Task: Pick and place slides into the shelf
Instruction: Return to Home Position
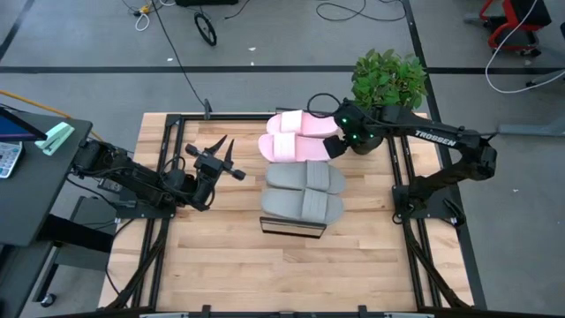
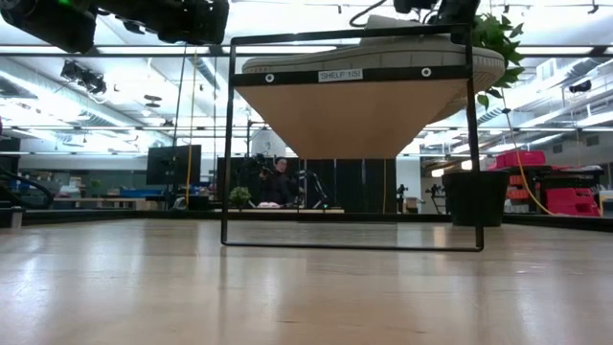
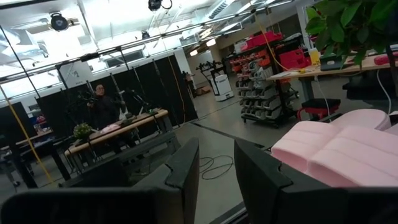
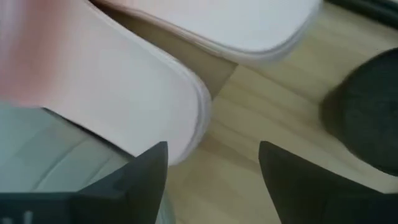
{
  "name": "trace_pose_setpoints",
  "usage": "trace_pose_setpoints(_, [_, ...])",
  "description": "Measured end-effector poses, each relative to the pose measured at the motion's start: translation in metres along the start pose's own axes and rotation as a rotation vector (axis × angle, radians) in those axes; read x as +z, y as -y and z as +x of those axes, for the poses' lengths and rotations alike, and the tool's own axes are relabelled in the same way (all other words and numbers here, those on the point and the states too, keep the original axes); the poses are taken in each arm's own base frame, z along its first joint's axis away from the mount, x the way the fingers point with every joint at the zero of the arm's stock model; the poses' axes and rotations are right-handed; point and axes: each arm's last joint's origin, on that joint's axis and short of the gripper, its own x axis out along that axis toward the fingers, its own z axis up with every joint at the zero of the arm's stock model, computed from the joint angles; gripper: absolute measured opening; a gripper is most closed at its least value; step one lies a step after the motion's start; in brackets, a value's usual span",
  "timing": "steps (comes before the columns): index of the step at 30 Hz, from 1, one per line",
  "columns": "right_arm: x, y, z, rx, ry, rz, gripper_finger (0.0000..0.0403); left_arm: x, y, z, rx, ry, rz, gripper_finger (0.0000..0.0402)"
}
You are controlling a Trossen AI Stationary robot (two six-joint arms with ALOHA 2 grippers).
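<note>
High view: you are seeing the pink slides and the grey slides lying side by side atop the shelf. The left hand is hovering partly open. The right hand is hovering just beside the pink slides.
Low view: a slide is overhanging the shelf top.
Right wrist view: fingers are standing spread, gripping nothing.

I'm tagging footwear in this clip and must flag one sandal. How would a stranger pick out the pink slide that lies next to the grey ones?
On the wooden table, find the narrow shelf running toward the potted plant. The pink slide lies second from the plant end, directly beside the grey slides; the other pink slide borders no grey.
</note>
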Motion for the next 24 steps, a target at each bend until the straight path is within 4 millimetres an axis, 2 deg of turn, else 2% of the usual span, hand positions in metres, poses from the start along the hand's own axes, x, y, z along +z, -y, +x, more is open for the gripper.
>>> trace_pose_setpoints(4, [-0.006,-0.009,-0.008,-0.025,0.022,-0.043,0.0248,0.000,0.000,0.000,0.000,-0.001,0.002,0.0107])
trace_pose_setpoints(10, [-0.024,-0.025,-0.011,-0.037,0.019,-0.143,0.0229,-0.002,0.001,0.001,0.010,-0.020,0.036,0.0107])
trace_pose_setpoints(17, [-0.043,-0.038,-0.015,-0.061,0.047,-0.230,0.0201,-0.008,-0.001,0.019,0.055,-0.024,0.076,0.0107])
trace_pose_setpoints(20, [-0.051,-0.044,-0.017,-0.046,0.041,-0.265,0.0171,-0.009,-0.002,0.024,0.054,-0.001,0.026,0.0105])
trace_pose_setpoints(24, [-0.059,-0.048,-0.019,-0.041,0.027,-0.298,0.0100,-0.009,0.001,0.027,-0.016,0.055,-0.103,0.0093])
